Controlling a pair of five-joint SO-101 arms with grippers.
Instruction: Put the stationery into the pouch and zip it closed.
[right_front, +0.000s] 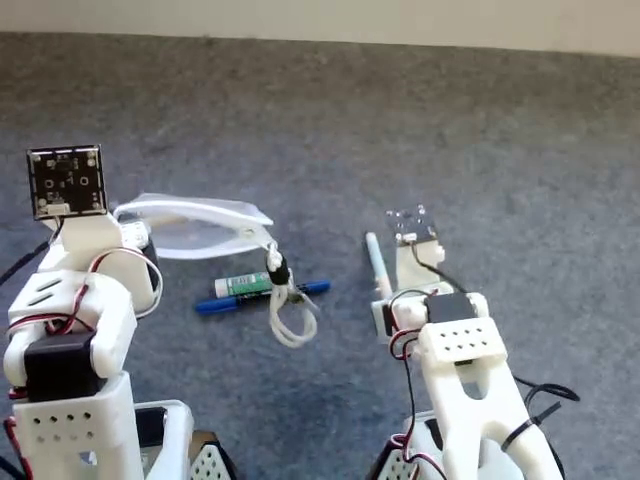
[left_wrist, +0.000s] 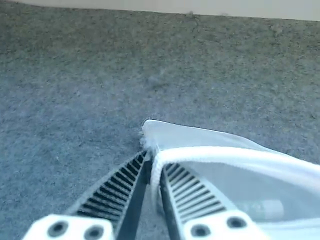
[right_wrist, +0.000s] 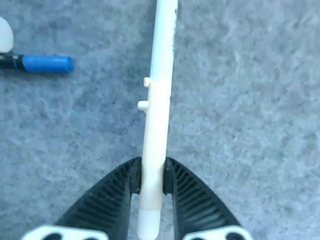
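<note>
Grey carpet (right_front: 400, 120); left claw (left_wrist: 152, 162) tight on pouch (left_wrist: 190, 137), right claw (right_wrist: 151, 165) tight on probable pen (right_wrist: 159, 75).

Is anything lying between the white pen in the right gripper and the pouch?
Yes. A blue pen and a green tube lie on the table between the white pen and the pouch, whose edge the left gripper holds.
</note>
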